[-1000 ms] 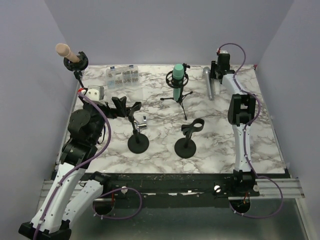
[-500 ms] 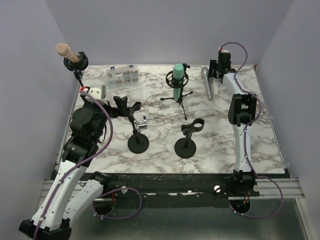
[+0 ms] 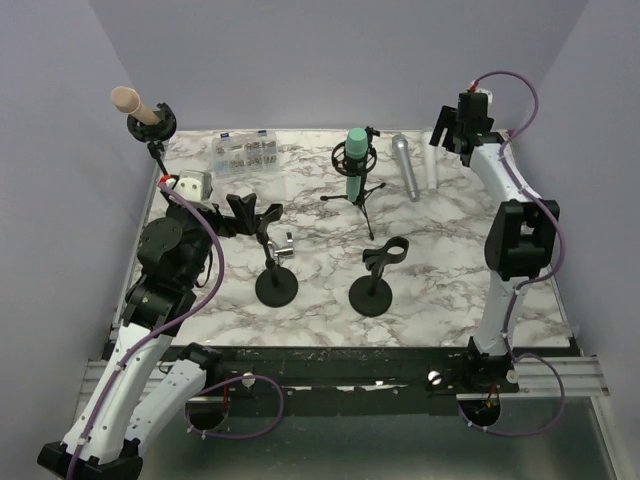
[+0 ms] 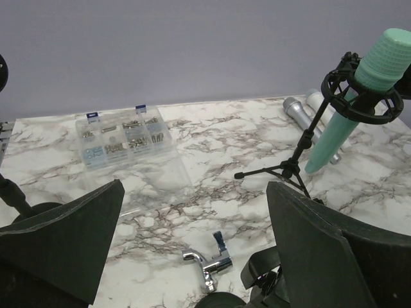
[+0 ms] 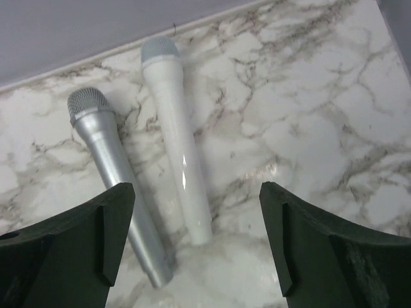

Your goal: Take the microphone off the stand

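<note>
A green microphone (image 3: pixel 354 163) sits tilted in a black shock mount on a small tripod stand (image 3: pixel 362 193) at the back centre; it also shows in the left wrist view (image 4: pixel 357 96). A beige microphone (image 3: pixel 131 102) sits in a stand at the far left corner. A silver microphone (image 5: pixel 119 187) and a white microphone (image 5: pixel 176 138) lie side by side on the marble. My right gripper (image 5: pixel 198 253) is open and empty, above their tail ends. My left gripper (image 4: pixel 192 253) is open and empty, above a chrome tap (image 4: pixel 209 263).
Two black round-base stands (image 3: pixel 276 283) (image 3: pixel 372 290) stand in the middle, both without microphones. A clear parts box (image 3: pixel 245 152) lies at the back left. Purple walls close in the table.
My right gripper has pulled up and to the right, away from the silver microphone, which now lies a little further left; the white microphone is uncovered. My left arm barely moved.
</note>
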`<control>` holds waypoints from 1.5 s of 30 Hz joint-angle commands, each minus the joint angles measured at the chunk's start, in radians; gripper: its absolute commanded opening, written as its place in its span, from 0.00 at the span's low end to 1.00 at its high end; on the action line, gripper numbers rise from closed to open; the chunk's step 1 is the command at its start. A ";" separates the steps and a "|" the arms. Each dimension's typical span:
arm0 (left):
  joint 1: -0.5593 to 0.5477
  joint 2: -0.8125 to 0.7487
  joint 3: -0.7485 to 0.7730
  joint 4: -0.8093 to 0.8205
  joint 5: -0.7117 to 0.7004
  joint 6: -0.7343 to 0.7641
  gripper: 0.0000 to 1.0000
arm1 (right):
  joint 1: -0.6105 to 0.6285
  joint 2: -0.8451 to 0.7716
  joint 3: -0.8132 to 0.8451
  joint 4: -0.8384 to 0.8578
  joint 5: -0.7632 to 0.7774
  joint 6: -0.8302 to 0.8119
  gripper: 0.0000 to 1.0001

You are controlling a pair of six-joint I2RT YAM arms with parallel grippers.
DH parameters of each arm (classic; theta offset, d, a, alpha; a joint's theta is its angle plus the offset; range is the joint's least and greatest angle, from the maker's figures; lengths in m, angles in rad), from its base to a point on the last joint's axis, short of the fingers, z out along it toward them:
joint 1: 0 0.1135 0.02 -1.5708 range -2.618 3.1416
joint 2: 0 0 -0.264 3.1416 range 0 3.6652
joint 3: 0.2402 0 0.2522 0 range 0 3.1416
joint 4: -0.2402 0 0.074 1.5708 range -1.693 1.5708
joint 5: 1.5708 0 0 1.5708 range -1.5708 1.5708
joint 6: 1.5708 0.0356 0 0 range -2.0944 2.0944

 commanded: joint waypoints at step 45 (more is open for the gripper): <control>0.000 -0.063 -0.051 0.064 -0.038 0.002 0.97 | 0.834 -0.616 -0.711 0.620 -0.483 0.904 0.81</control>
